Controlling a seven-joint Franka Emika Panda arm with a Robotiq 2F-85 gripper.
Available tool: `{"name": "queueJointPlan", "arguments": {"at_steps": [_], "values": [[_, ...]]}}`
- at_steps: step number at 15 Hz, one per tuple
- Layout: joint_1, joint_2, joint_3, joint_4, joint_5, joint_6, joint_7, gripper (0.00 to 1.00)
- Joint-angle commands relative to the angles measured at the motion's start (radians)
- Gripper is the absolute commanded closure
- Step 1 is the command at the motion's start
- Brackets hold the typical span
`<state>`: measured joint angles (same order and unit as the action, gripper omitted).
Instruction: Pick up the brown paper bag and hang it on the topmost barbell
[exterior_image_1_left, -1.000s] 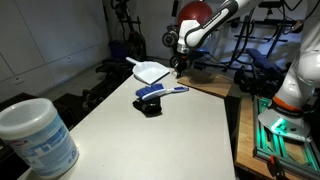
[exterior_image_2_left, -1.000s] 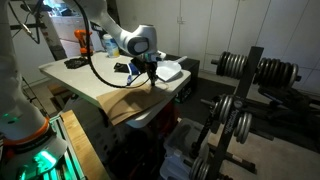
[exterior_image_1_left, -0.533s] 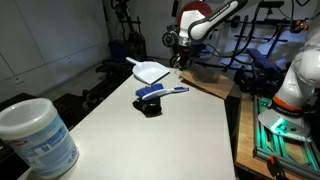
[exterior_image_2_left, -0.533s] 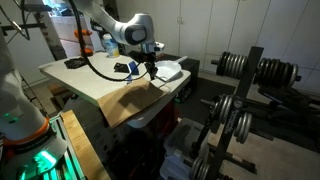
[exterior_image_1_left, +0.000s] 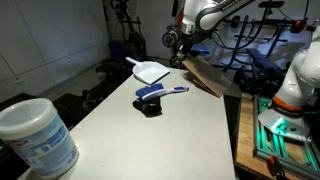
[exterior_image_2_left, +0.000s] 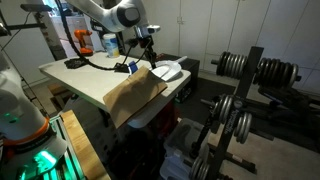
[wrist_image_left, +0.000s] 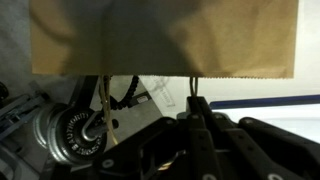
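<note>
In the wrist view the gripper has its fingers pressed together on one thin handle loop of the brown paper bag. The bag's flat tan face fills the top of that view, and a second handle loop hangs free beside the pinched one. In both exterior views the bag hangs tilted from the gripper at the table's edge; whether its lower part touches the table is unclear. Just beside the gripper on the table lies the white dustpan, and nearer the camera the blue-handled brush. A white tub stands in the foreground. Well apart from the bag, the topmost barbell sits on its rack.
</note>
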<state>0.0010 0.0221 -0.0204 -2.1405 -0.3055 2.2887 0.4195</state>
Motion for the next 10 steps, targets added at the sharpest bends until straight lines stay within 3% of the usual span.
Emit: {"name": "queueJointPlan", "arguments": {"at_steps": [1, 10], "values": [[-0.005, -0.136, 0.005, -0.035, -0.092, -0.048, 0.129, 0.97], [-0.096, -0.355, 0.063, -0.023, -0.211, -0.123, 0.284, 0.98]]}}
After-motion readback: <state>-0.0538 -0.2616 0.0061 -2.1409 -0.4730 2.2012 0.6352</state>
